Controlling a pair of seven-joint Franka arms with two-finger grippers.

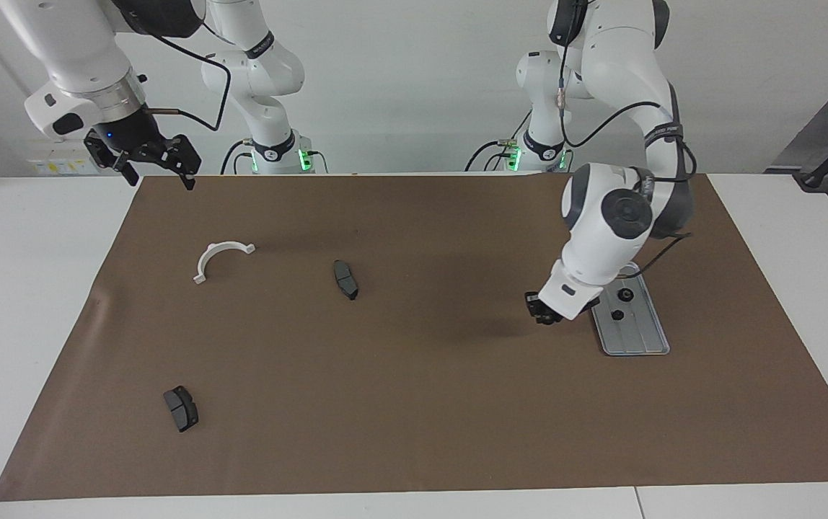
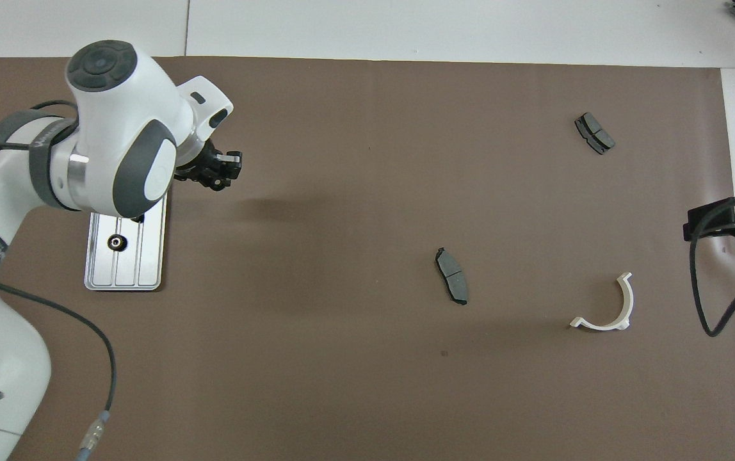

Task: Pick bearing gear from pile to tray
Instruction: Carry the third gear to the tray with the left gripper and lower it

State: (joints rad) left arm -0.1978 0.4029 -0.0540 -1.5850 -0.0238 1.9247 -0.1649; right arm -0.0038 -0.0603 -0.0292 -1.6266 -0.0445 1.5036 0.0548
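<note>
The silver tray (image 1: 636,340) (image 2: 125,272) lies on the brown mat at the left arm's end, with two small black bearing gears (image 1: 625,294) (image 2: 115,242) in it. My left gripper (image 1: 542,312) (image 2: 222,173) hangs above the mat just beside the tray, shut on a small dark bearing gear that its fingers mostly hide. What remains of the pile is scattered: a white half-ring bracket (image 1: 219,254) (image 2: 618,314) and two dark grey pads (image 1: 345,279) (image 2: 452,275). My right gripper (image 1: 159,175) waits open and raised over the mat's corner at its own end.
The second pad (image 1: 181,408) (image 2: 594,133) lies farthest from the robots, at the right arm's end. The brown mat (image 1: 414,404) covers most of the white table. The left arm's forearm covers part of the tray in the overhead view.
</note>
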